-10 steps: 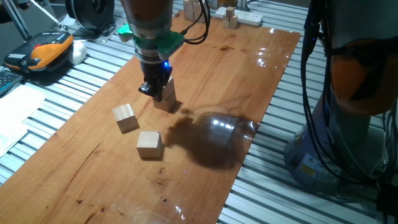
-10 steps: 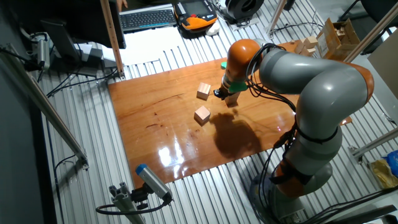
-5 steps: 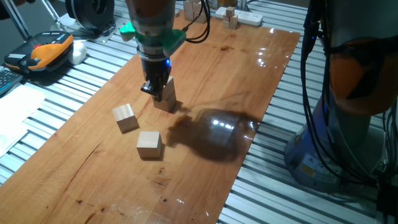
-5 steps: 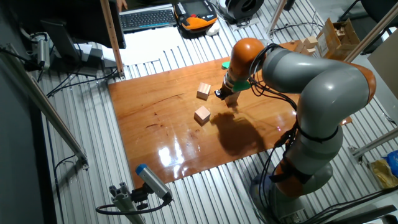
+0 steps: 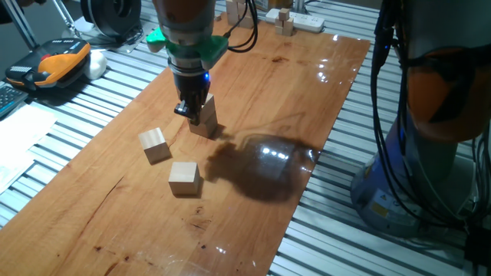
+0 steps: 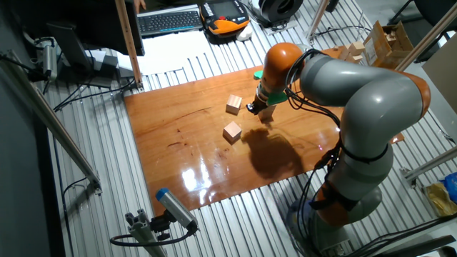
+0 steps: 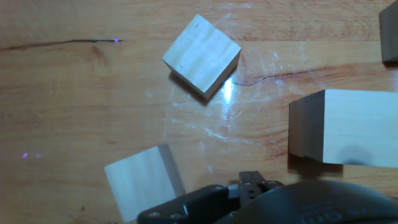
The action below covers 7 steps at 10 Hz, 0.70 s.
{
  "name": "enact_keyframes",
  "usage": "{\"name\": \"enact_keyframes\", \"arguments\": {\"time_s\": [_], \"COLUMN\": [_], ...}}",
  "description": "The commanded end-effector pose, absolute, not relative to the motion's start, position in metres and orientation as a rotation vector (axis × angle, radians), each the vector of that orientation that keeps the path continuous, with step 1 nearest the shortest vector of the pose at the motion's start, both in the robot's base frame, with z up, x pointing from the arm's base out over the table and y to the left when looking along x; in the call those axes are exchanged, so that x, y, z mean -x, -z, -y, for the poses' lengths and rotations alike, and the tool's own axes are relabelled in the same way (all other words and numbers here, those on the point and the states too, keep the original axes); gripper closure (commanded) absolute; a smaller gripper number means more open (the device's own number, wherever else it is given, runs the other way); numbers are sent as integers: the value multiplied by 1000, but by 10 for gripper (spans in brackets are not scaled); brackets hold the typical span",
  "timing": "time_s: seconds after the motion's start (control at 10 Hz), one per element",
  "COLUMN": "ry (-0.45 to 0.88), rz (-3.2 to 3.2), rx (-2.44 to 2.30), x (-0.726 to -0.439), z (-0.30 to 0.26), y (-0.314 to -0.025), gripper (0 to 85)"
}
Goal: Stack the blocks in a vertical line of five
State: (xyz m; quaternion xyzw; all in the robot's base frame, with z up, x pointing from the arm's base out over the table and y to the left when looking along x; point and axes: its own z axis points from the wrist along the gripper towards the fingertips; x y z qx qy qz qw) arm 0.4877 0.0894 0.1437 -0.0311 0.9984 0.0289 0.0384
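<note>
Gripper [image 5: 193,110] sits right at small stack of blocks [image 5: 204,119] mid-board, fingers shut next to upper cube, not pinched on it tbh. Two loose blocks lie nearer cam, left of stack: one [image 5: 153,145] & another [image 5: 184,178], well apart. All plain pale wood cubes, no long axis.

We see small cubes of pale, plain wood on the shiny brown bench [image 5: 322,84]. One block [image 5: 153,145] lies flat by itself, turned a bit. A second block [image 5: 184,178] lies flat near it, closer to the front edge, not touching it. A short stack of blocks [image 5: 205,119] stands upright further back, well apart from the two loose ones. The end effector [image 5: 192,108] is right against the stack, but we can still see it is two blocks high.
</note>
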Motion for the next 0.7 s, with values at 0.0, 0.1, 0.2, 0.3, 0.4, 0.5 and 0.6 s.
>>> {"name": "enact_keyframes", "arguments": {"time_s": [0.0, 0.1, 0.2, 0.3, 0.4, 0.5, 0.6], "ry": [-83, -81, -80, -75, -67, -59, -52], "rz": [-3059, -3052, -3042, -3037, -3034, -3033, -3033], "rx": [93, 79, 58, 51, 35, 27, 15], "x": [-487, -487, -487, -487, -488, -488, -487], "z": [-90, -91, -92, -94, -97, -102, -108], "y": [-144, -143, -143, -144, -145, -146, -147], "gripper": [680, 510, 510, 510, 510, 510, 510]}}
